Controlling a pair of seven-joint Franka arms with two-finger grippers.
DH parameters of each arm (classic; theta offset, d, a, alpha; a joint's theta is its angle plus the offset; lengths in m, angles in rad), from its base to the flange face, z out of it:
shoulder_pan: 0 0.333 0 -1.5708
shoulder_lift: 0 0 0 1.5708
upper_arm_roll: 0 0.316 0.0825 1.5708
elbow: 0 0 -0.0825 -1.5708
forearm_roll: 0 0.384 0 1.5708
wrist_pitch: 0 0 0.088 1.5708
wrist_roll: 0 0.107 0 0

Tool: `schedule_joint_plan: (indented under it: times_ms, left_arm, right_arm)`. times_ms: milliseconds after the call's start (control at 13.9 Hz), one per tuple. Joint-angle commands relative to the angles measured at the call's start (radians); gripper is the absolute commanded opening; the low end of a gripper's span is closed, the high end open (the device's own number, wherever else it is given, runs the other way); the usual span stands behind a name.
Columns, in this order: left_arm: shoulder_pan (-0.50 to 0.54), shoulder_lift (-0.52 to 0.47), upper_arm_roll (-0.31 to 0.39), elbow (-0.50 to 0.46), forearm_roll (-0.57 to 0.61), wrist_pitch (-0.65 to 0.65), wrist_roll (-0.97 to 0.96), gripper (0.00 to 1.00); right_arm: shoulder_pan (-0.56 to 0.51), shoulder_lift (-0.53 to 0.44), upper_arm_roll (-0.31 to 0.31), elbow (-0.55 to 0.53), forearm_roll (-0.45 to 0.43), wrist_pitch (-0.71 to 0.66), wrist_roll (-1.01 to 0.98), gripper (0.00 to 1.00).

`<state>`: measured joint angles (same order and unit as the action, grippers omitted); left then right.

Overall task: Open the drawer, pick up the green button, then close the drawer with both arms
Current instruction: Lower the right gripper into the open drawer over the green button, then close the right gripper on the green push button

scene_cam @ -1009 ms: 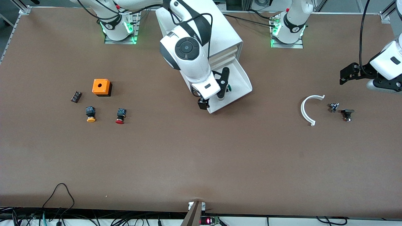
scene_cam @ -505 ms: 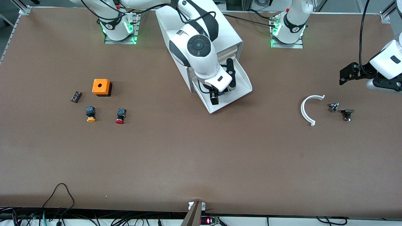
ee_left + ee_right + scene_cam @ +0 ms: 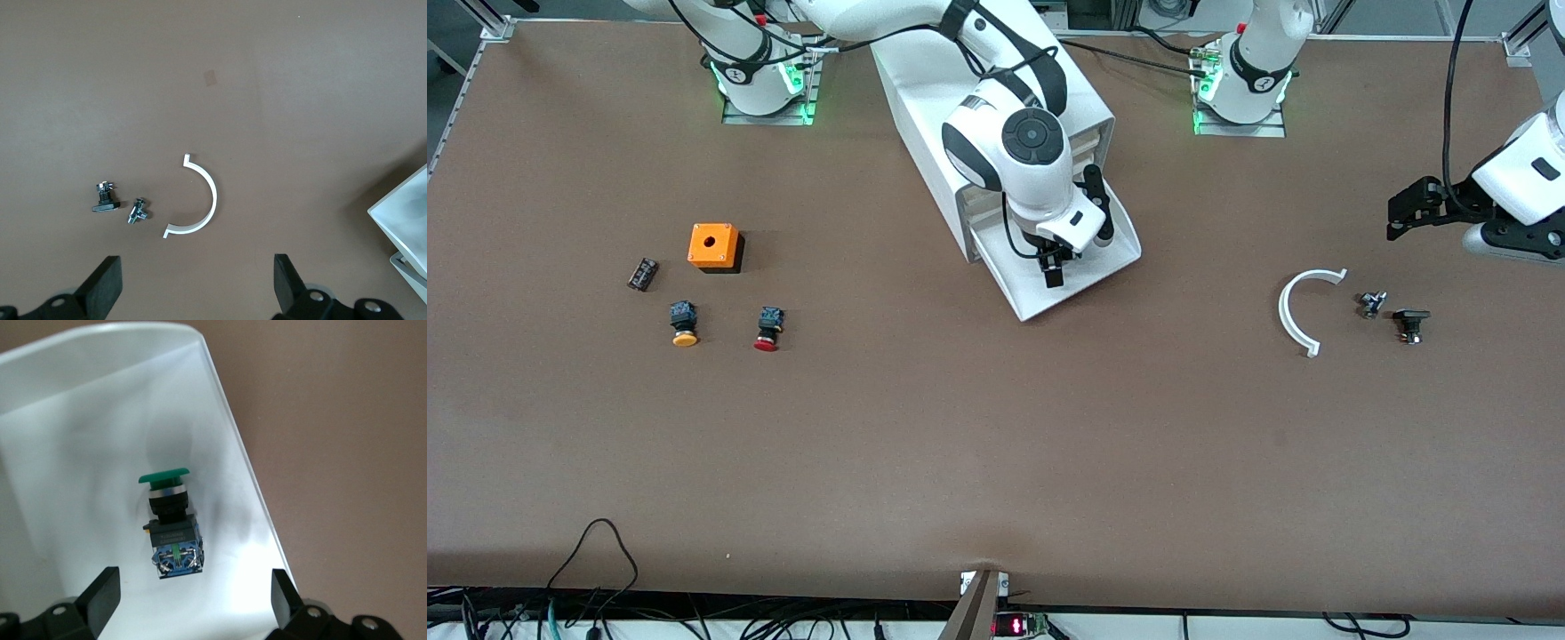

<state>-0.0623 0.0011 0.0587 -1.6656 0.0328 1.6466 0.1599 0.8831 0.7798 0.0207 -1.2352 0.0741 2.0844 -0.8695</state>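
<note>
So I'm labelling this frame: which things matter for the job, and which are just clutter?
Job: drawer, pulled open; green button lying in it; right gripper open above it; left gripper waiting, open.
Clutter: orange box, orange-capped button, red-capped button, white arc.

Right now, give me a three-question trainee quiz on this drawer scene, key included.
1. True or false: the drawer is pulled out of the cabinet.
2. What is the green-capped button doing?
A. lying in the drawer
B. held in the right gripper
C. lying on the table
3. What is the left gripper over: the curved white part and small hardware pieces, or the drawer?

Key
1. True.
2. A: it lies in the drawer below the right gripper's open jaws.
3. The curved white part and hardware, jaws open.
</note>
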Motion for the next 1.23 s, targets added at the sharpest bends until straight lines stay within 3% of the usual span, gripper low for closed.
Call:
schedule_joint_plan:
  times_ms: [0,937,1009,1153]
  left_arm:
    - [-0.002,0.016,-0.002,0.037,-0.011,-0.027,-0.013,1.00]
    - [-0.002,0.016,-0.002,0.036,-0.011,-0.027,-0.014,1.00]
    - [-0.002,0.016,0.000,0.035,-0.011,-0.028,-0.014,1.00]
    - [-0.002,0.016,0.000,0.036,-0.011,-0.027,-0.013,1.00]
  right_arm:
    - [0.022,0.035,-0.008,0.023,-0.045,0.000,-0.006,1.00]
    - [0.036,0.088,-0.007,0.013,-0.073,0.077,0.033,1.00]
    - [0.036,0.094,-0.007,0.013,-0.071,0.079,0.032,0.96]
    - [0.036,0.095,-0.007,0.013,-0.088,0.083,0.026,0.76]
